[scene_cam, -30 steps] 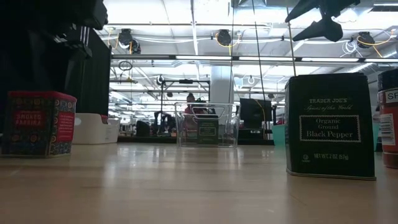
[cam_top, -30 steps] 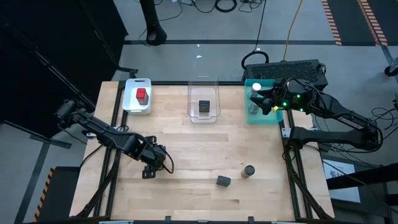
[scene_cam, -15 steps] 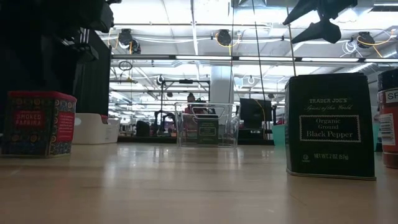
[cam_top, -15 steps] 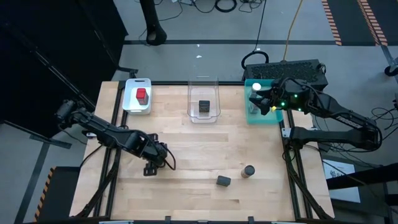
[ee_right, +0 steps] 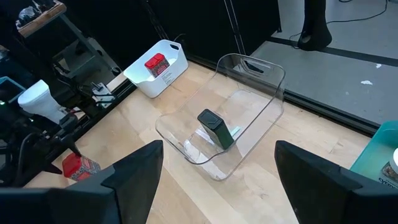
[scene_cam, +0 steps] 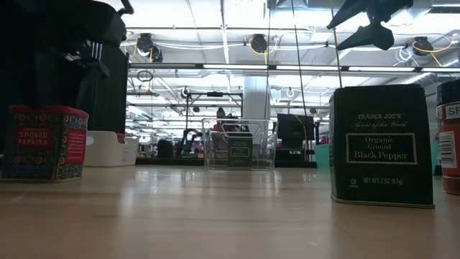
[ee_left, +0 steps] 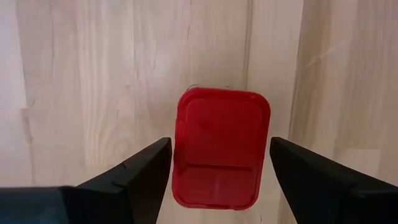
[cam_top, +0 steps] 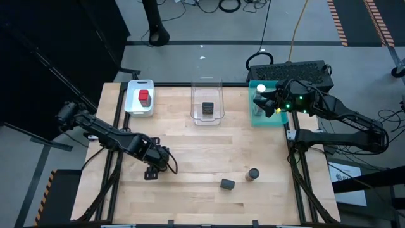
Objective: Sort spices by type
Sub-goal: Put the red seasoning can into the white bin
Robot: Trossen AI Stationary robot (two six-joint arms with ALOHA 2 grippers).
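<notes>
A red tin of spice stands on the table near its left edge, labelled smoked paprika in the low view. My left gripper hangs over it, pointing down and open; its fingers stand on either side of the lid without touching it. My right gripper hovers open, high over the teal tray at the far right. A black pepper tin and a round jar stand on the table near its front edge.
At the far edge, a white tray holds a red tin, and a clear tray holds a dark tin. Bare wood lies between the trays and the loose containers.
</notes>
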